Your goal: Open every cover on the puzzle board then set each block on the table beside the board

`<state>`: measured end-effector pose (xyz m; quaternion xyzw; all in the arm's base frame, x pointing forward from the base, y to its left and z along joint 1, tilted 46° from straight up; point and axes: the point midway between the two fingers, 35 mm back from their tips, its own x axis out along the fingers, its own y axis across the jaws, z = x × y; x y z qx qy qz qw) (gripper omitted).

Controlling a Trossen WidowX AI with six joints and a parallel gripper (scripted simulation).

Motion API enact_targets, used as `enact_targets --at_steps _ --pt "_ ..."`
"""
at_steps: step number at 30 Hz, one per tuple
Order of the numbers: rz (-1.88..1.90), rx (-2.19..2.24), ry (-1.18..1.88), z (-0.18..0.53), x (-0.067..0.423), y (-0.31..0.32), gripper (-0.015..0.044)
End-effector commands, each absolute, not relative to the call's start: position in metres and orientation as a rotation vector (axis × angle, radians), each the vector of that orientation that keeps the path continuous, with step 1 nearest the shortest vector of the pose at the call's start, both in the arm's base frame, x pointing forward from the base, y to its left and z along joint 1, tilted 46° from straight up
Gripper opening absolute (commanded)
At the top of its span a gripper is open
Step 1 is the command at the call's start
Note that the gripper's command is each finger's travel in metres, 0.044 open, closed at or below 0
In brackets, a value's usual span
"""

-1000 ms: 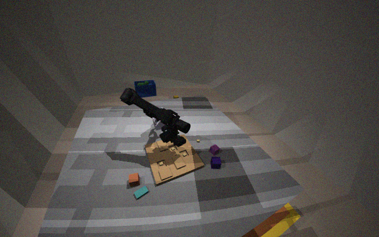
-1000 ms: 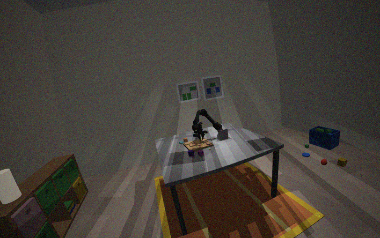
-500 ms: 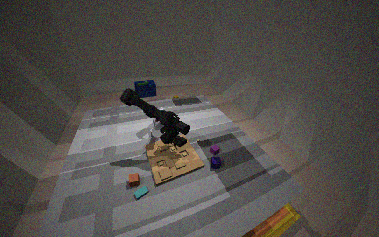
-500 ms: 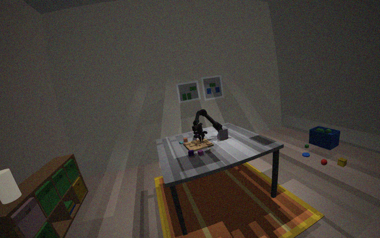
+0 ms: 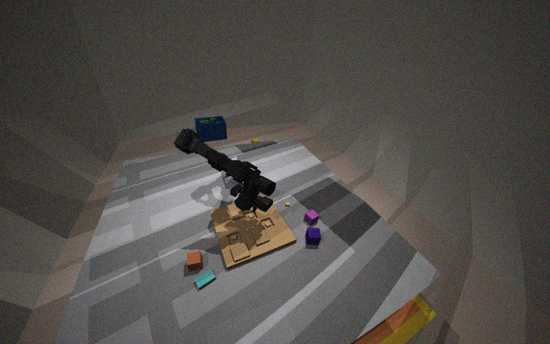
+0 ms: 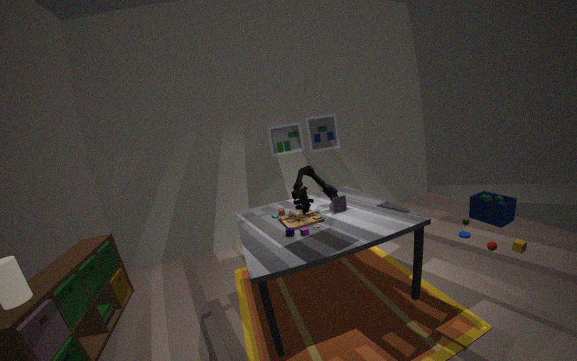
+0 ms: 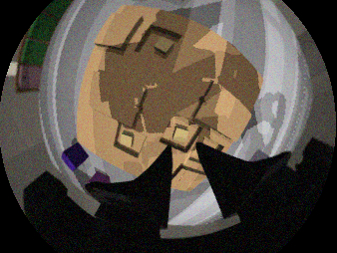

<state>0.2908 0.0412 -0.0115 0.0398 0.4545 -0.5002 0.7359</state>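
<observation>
The tan puzzle board (image 5: 282, 239) (image 6: 317, 219) (image 7: 100, 65) lies mid-table with its covers pushed aside and square wells showing. My gripper (image 5: 248, 209) (image 6: 304, 209) (image 7: 183, 146) is partly open and empty, hanging just over the board's far end. In the wrist view a well with a tan block (image 7: 179, 134) lies right ahead of the fingertips. An orange block (image 5: 194, 259) and a teal block (image 5: 204, 278) rest on the table at one side of the board. A magenta block (image 5: 311, 217) and a purple block (image 5: 313, 235) (image 7: 76, 155) rest at the other side.
A tiny yellow piece (image 5: 287, 204) lies on the table near the board's far corner. The arm's grey base (image 6: 338, 204) stands behind the board. A blue bin (image 5: 210, 128) (image 6: 492, 207) and small toys sit on the floor beyond the table.
</observation>
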Motion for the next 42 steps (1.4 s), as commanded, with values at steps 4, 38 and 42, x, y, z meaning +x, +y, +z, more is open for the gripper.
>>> enact_targets --at_steps 4,38,42 --pt "-1.049 0.007 1.048 -0.0118 0.2909 0.0402 0.0144" --pt "-0.762 -0.4 1.287 -0.0131 0.2906 0.0382 0.0144" --pt "-0.725 -0.448 1.312 -0.0133 0.2906 0.038 0.0144"
